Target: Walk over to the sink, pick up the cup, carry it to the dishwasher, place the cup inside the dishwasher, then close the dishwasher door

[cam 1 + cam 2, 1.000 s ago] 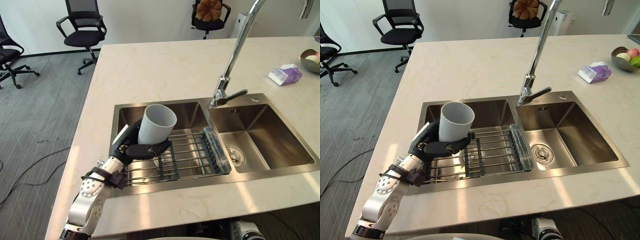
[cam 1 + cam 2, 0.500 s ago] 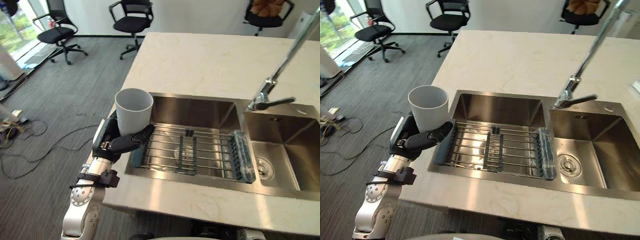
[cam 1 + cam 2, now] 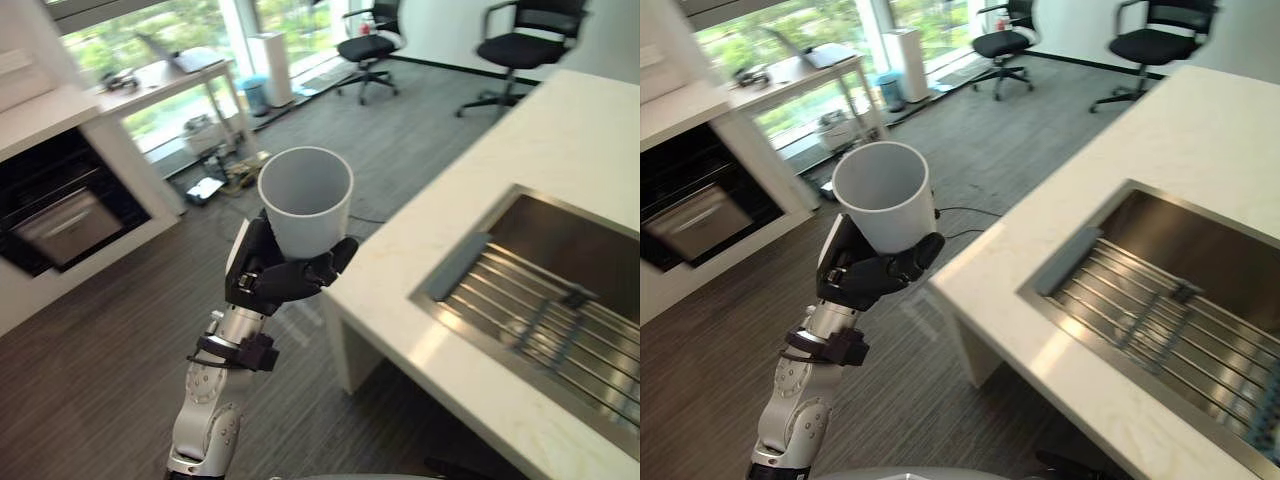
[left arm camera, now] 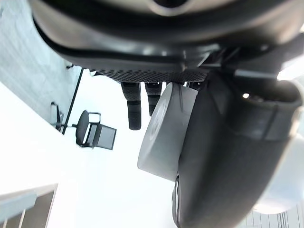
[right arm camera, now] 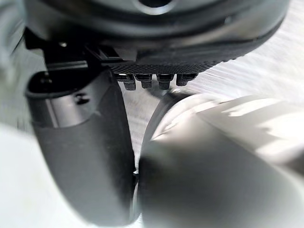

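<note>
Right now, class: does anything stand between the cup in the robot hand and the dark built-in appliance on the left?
Nothing visible does. The left robot hand grips the cup above the wood floor, and only open floor lies between it and the dark built-in appliance.

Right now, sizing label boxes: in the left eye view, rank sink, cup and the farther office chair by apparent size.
1. sink, though cropped by the frame.
2. cup, enlarged by nearness.
3. farther office chair.
</note>
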You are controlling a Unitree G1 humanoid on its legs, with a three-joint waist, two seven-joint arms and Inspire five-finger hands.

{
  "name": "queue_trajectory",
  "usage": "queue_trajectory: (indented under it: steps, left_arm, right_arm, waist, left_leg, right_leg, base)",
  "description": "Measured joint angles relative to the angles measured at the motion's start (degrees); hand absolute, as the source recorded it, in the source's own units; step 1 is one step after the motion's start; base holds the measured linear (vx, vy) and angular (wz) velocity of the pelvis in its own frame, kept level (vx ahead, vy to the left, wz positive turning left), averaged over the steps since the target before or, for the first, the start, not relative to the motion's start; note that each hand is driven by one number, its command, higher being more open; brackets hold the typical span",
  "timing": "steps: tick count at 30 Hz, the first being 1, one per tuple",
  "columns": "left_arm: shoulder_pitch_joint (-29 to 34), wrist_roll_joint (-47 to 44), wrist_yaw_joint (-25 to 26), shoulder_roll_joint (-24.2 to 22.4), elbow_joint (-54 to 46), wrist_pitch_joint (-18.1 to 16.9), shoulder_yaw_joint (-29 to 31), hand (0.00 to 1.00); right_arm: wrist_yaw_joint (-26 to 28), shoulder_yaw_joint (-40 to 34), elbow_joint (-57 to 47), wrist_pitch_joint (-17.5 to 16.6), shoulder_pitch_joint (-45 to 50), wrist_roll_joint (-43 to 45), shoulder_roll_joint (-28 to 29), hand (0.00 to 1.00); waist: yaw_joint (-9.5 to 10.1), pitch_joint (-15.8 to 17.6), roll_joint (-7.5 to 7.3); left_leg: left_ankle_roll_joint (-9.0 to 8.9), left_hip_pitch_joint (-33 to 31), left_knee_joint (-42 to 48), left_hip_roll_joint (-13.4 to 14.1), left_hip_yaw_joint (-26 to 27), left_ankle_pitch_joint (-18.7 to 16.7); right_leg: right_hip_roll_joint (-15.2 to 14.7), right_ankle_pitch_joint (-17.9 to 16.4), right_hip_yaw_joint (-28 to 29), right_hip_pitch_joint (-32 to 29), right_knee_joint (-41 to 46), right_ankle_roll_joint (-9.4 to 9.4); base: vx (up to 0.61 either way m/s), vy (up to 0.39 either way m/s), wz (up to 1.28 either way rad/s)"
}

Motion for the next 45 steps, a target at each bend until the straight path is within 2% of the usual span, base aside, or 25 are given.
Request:
queue_trajectory:
  steps: [1, 3, 4, 5, 6, 7, 8, 9, 10, 11, 13, 14, 15, 16, 17, 18, 19, 20, 21, 26, 31, 36, 37, 38, 45]
  left_arm:
    - [0.66, 0.26, 0.61, 0.79, -0.83, 0.0, -0.16, 0.0]
    - [0.67, 1.23, 1.96, 1.12, -2.02, -0.01, -0.59, 0.0]
    - [0.04, 1.4, 1.52, 0.97, -1.85, -0.19, -1.42, 0.0]
    - [0.06, 1.4, 1.12, 1.04, -1.57, -0.54, -1.52, 0.0]
    - [0.07, 1.42, 0.11, 1.32, -0.5, -0.79, -2.16, 0.0]
    - [0.31, 1.47, -1.09, 1.82, 1.15, -1.91, -2.8, 0.0]
    - [0.94, 1.5, -1.67, 1.77, 1.73, -2.26, -2.77, 0.0]
    - [2.15, 1.81, -2.47, 2.29, 3.02, -3.34, -2.67, 0.0]
    - [2.1, 3.09, -3.23, 4.66, 2.85, -5.46, -3.0, 0.0]
    - [2.08, 4.06, -3.49, 4.92, 3.27, -6.25, -3.05, 0.0]
    - [3.29, 7.96, -2.99, 3.97, 3.27, -6.73, -6.44, 0.0]
    - [3.2, 8.85, -2.98, 4.06, 3.02, -7.26, -7.74, 0.0]
    - [2.79, 10.33, -2.83, 4.24, 2.94, -8.29, -9.94, 0.0]
    - [2.73, 10.36, -2.96, 4.7, 2.92, -8.42, -11.56, 0.0]
    - [2.85, 10.37, -3.15, 5.03, 3.32, -8.72, -12.17, 0.0]
    - [3.54, 10.67, -2.54, 3.16, 4.6, -8.56, -12.44, 0.0]
    - [3.69, 11.29, -0.65, 2.48, 4.75, -8.64, -12.32, 0.0]
    - [3.15, 11.25, 0.03, 2.36, 4.73, -8.87, -12.24, 0.0]
    - [4.96, 7.67, 4.12, 6.35, 7.44, -8.73, -7.83, 0.0]
    - [5.35, 7.61, 4.22, 5.43, 7.42, -8.71, -6.53, 0.0]
    - [5.62, 4.3, 5.59, 0.16, 7.46, -8.91, -3.36, 0.0]
    - [5.18, -0.27, 8.21, -4.29, 7.55, -9.25, -0.54, 0.0]
    - [5.36, -1.29, 8.93, -5.04, 7.55, -9.38, 0.62, 0.0]
    - [5.41, -1.71, 9.42, -5.12, 7.93, -9.91, 1.0, 0.0]
    - [7.41, -2.56, 13.35, -1.92, 12.52, -11.29, 7.18, 0.0]
  right_arm:
    - [0.01, 0.21, -0.26, 0.71, -0.02, -1.65, -0.59, 1.0]
    - [-0.22, -0.3, -2.49, 0.89, 1.17, -2.58, -1.28, 1.0]
    - [-1.1, -1.69, -4.44, 0.71, 1.9, -0.99, -1.01, 1.0]
    - [-1.06, -1.81, -5.51, 0.81, 1.88, -0.06, -0.87, 1.0]
    - [-1.22, -1.81, -6.22, 1.01, 2.3, 1.9, 0.01, 1.0]
    - [-2.28, -1.63, -6.79, 1.13, 3.1, 4.46, 1.31, 1.0]
    - [-3.05, -1.62, -7.1, 1.17, 3.18, 6.02, 1.85, 1.0]
    - [-4.54, -1.28, -8.23, 1.53, 2.6, 8.85, 4.5, 1.0]
    - [-5.03, -0.29, -9.1, 2.0, 1.92, 10.82, 5.81, 1.0]
    - [-5.15, 0.54, -8.79, 2.03, 0.69, 10.76, 6.48, 1.0]
    - [-5.31, 1.43, -10.69, 2.05, 0.39, 11.78, 6.61, 1.0]
    - [-4.82, 1.63, -11.2, 1.99, 0.25, 12.2, 6.86, 1.0]
    - [-3.96, 2.59, -11.3, 1.59, -0.07, 12.38, 7.27, 1.0]
    - [-4.08, 3.74, -11.05, 0.89, 0.37, 12.51, 8.02, 1.0]
    - [-4.03, 5.46, -11.01, 0.3, 1.23, 12.7, 8.67, 1.0]
    - [-4.13, 7.09, -10.38, -0.38, 1.38, 12.45, 7.98, 1.0]
    - [-4.0, 8.4, -10.28, -0.5, 1.79, 12.38, 7.76, 1.0]
    - [-4.07, 8.91, -9.73, -0.64, 1.93, 12.34, 7.62, 1.0]
    - [-5.44, 17.99, -6.15, 1.65, -1.63, 10.02, 5.61, 1.0]
    - [-5.32, 17.76, -6.49, 1.29, -0.36, 10.02, 5.72, 1.0]
    - [-0.67, 12.69, -8.06, -0.56, 6.02, 10.33, 6.94, 1.0]
    - [0.94, 8.94, -7.92, -3.54, 8.65, 9.72, 8.2, 1.0]
    - [1.3, 8.38, -7.52, -3.75, 8.58, 9.69, 8.25, 1.0]
    - [1.44, 8.22, -7.39, -3.73, 8.53, 9.66, 8.16, 1.0]
    - [2.73, 6.68, -6.09, -3.28, 7.89, 7.36, 8.45, 1.0]
  waist:
    - [0.64, 0.04, 0.1]
    - [0.49, 0.41, -0.44]
    - [-0.44, 0.78, -0.03]
    - [-0.96, 1.21, 0.14]
    - [-1.14, 1.63, 0.42]
    - [-0.94, 1.8, 0.77]
    - [-0.81, 2.05, 1.23]
    - [-0.87, 2.98, -1.26]
    - [-0.51, 3.02, -1.81]
    - [0.19, 3.69, -3.2]
    - [0.07, 3.01, -1.28]
    - [-0.41, 2.86, -1.18]
    - [-1.03, 2.67, -1.46]
    - [-1.11, 1.75, -3.05]
    - [-0.88, 0.49, -5.1]
    - [-0.41, -0.7, -3.61]
    - [0.44, -1.49, -3.99]
    - [0.93, -1.85, -3.54]
    - [0.73, -4.26, -5.82]
    - [0.78, -4.38, -5.73]
    - [-2.38, -6.99, -5.87]
    - [-2.23, -7.32, -6.07]
    - [-1.84, -7.29, -6.12]
    - [-1.9, -7.26, -6.18]
    - [-1.3, -7.27, -6.79]
  left_leg:
    - [3.48, -1.96, 2.69, -1.24, -3.3, -2.3]
    - [6.64, -5.3, 3.77, -5.38, -10.66, -3.72]
    - [9.46, -7.16, 2.87, -8.12, -17.22, -2.95]
    - [10.72, -7.8, 1.73, -9.28, -20.83, -2.15]
    - [11.86, -7.5, -2.3, -12.06, -27.59, 0.58]
    - [10.77, -5.64, -7.5, -14.46, -33.81, 2.7]
    - [7.75, -4.3, -9.52, -14.47, -34.62, 2.29]
    - [3.64, -3.6, -6.29, -14.07, -33.46, -1.44]
    - [8.22, -3.88, -4.79, -11.67, -37.03, -0.05]
    - [9.26, -1.94, -5.18, -14.05, -38.21, 0.44]
    - [8.95, 0.99, -6.51, -13.7, -43.78, 0.12]
    - [8.77, 1.06, -6.47, -13.51, -45.55, 0.03]
    - [7.41, 1.7, -6.33, -13.45, -49.15, -0.77]
    - [6.6, 1.85, -5.52, -14.5, -51.31, -1.24]
    - [5.26, 1.82, -3.58, -16.22, -52.92, -2.04]
    - [3.66, 1.05, 0.24, -15.23, -53.32, -2.9]
    - [3.46, -0.93, 4.43, -13.94, -52.28, -5.62]
    - [3.27, -1.05, 3.18, -12.37, -52.17, -6.94]
    - [2.28, -1.39, -19.19, -10.17, -51.54, 11.49]
    - [2.08, -0.38, -18.14, -9.3, -48.64, 10.14]
    - [1.59, 0.64, -17.01, -8.13, -43.9, 8.55]
    - [1.1, 1.85, -16.83, -7.4, -37.45, 8.25]
    - [1.01, 2.18, -17.27, -6.63, -33.46, 7.42]
    - [0.88, 2.54, -17.32, -6.56, -32.85, 8.46]
    - [1.77, 2.93, -19.85, -7.95, -37.1, 11.36]
  right_leg:
    - [-2.56, 1.85, -1.38, 1.07, 2.84, -0.52]
    - [-7.76, 5.59, 2.22, 0.79, 9.56, -5.35]
    - [-8.26, 4.57, 11.76, -1.64, 15.93, -6.75]
    - [-5.93, 0.37, 17.24, -2.71, 18.4, -5.72]
    - [0.34, -7.43, 26.02, -4.36, 21.63, -3.64]
    - [7.07, -11.75, 30.94, -5.37, 22.63, -2.99]
    - [10.42, -13.3, 32.79, -5.92, 22.23, -2.96]
    - [12.92, -15.38, 35.09, -6.94, 20.21, -2.41]
    - [13.12, -15.81, 36.69, -8.93, 17.97, -0.08]
    - [12.4, -16.76, 38.82, -10.01, 17.24, 1.2]
    - [18.33, -17.88, 46.43, -16.64, 17.33, 2.32]
    - [20.16, -17.8, 48.93, -18.52, 17.04, 2.47]
    - [23.19, -16.54, 51.94, -21.15, 13.73, 1.44]
    - [24.2, -10.1, 52.75, -20.97, 6.41, -0.34]
    - [24.46, -4.17, 52.35, -20.64, 0.76, -3.56]
    - [24.51, -3.24, 51.32, -18.15, -1.3, -3.4]
    - [24.02, -2.1, 49.97, -12.75, -7.7, -3.41]
    - [24.03, -2.1, 48.84, -10.33, -9.88, -3.41]
    - [19.53, -4.66, 44.97, -5.36, -13.93, 0.31]
    - [19.92, -4.74, 46.82, -5.36, -14.17, 0.21]
    - [20.25, -4.75, 47.29, -3.5, -15.1, -0.02]
    - [20.16, -4.79, 42.65, -1.58, -15.43, -0.09]
    - [20.09, -4.79, 42.31, -1.06, -15.46, -0.08]
    - [19.98, -4.82, 42.04, -0.74, -15.34, -0.04]
    - [19.17, -5.04, 38.4, -0.23, -14.98, 0.28]
  base:
    - [-0.15, 0.572, 1.59]
    - [-0.07, 0.479, 2.09]
    - [0.02, 0.324, 2.3]
    - [0.05, 0.313, 3.1]
    - [0.09, 0.199, 3.12]
    - [0.07, 0.147, 3.02]
    - [0.21, 0.058, 2.73]
    - [0.29, -0.092, 2.33]
    - [0.36, -0.123, 2.03]
    - [0.34, -0.139, 1.4]
    - [0.34, -0.025, 1.23]
    - [0.36, -0.032, 1.57]
    - [0.31, -0.062, 1.41]
    - [0.43, -0.114, 1.42]
    - [0.47, -0.125, 0.87]
    - [0.53, -0.083, 0.72]
    - [0.49, -0.05, 0.59]
    - [0.3, -0.003, 0.46]
    - [0.14, -0.023, 0.2]
    - [-0.01, -0.001, -0.24]
    - [0.04, -0.008, -0.18]
    - [-0.01, -0.011, 0.04]
    - [-0.05, -0.001, 0.18]
    - [-0.04, -0.002, 0.28]
    - [-0.05, -0.009, 0.28]
